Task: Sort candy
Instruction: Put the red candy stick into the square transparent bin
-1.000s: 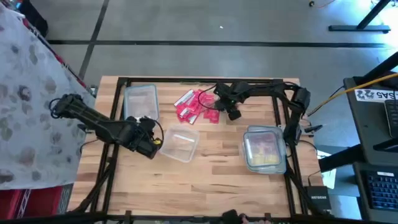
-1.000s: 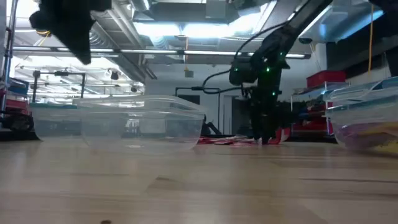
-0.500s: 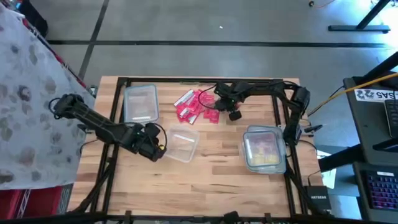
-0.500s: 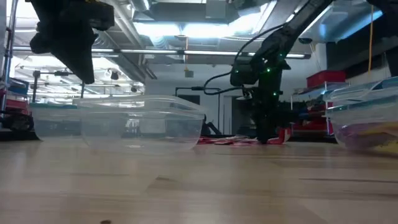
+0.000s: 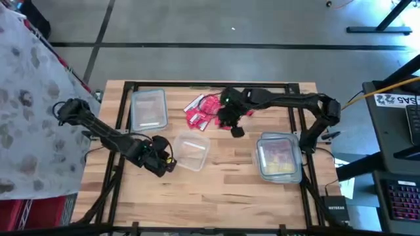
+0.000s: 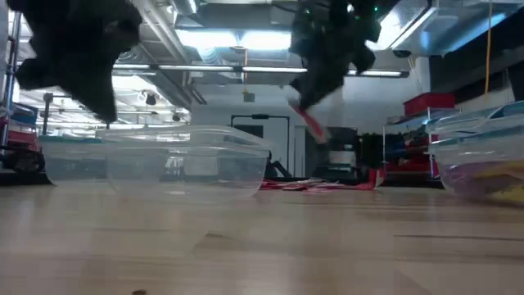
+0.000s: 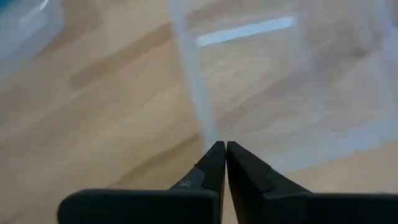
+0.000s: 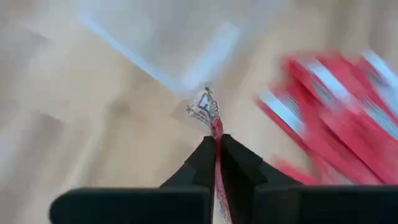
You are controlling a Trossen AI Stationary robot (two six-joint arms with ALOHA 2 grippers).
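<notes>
A heap of red candy (image 5: 202, 110) lies on the table's far middle; in the right wrist view it shows as red candy (image 8: 348, 106). My right gripper (image 5: 234, 129) hangs above the table beside the heap, shut on one red candy (image 6: 309, 123). My left gripper (image 5: 164, 162) is shut, a little above the left side of an empty clear tub (image 5: 191, 153). Its fingertips (image 7: 221, 144) point at the tub's wall (image 7: 194, 93). I cannot tell whether they touch it. My right gripper pinches one red candy between its two fingers, which point down. One wrapper end (image 8: 205, 111) sticks out past the fingertips. The candy hangs slanting below the gripper, lifted clear of the table and the heap.
A second clear tub (image 5: 149, 108) stands at the far left. A lidded tub (image 5: 279, 156) holding red and yellow pieces stands at the right. Bare wood lies along the near edge (image 5: 216, 196).
My right gripper has gone up from the heap and a little toward the table's left and near edges, taking one red candy clear of the table. My left gripper has moved a little toward the near edge beside the empty tub.
</notes>
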